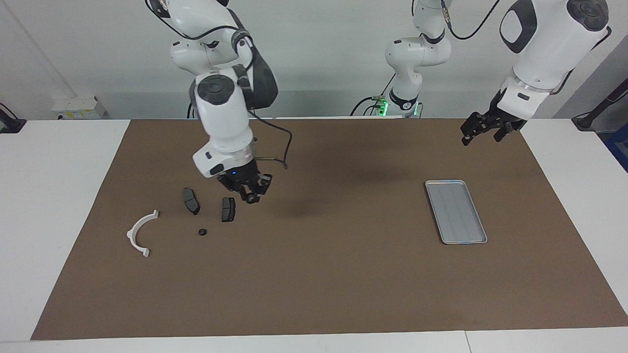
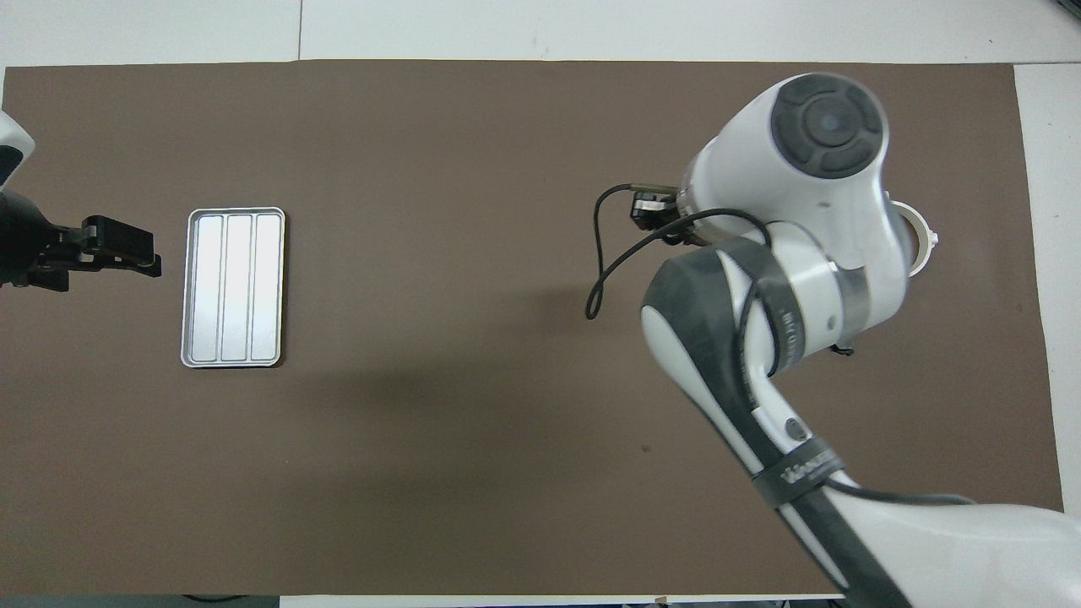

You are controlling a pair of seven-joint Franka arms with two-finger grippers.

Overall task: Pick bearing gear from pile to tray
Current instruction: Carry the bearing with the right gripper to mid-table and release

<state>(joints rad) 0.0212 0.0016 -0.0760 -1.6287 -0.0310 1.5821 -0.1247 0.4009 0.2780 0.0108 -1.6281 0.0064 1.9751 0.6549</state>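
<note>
The one container is the tray (image 1: 456, 212), a flat silver-grey metal piece with a raised rim and lengthwise ribs, lying on the brown mat (image 1: 324, 274) toward the left arm's end of the table; nothing lies in it. The pile (image 1: 196, 215) sits well apart from it, toward the right arm's end, and counts out as follows: one white curved bracket (image 1: 140, 234), two dark grey plates (one (image 1: 191, 200) nearer the bracket, the other (image 1: 228, 209) just beside the right gripper), and one small black round piece (image 1: 201, 232) lying loose on the mat between the bracket and the second plate, a little farther from the robots than both plates. The right gripper (image 1: 251, 195) hangs raised beside the pile, well above the mat near the second plate, and a small dark round part (image 1: 251, 198) shows at its fingertips, so it looks to be gripping that part, though the hold itself is hard to make out. In the overhead view the right arm's body covers nearly all of the pile, leaving only an edge of the bracket showing. The left gripper (image 1: 483, 129) waits in the air above the mat's edge near its own base, its fingers parted and holding nothing.
</note>
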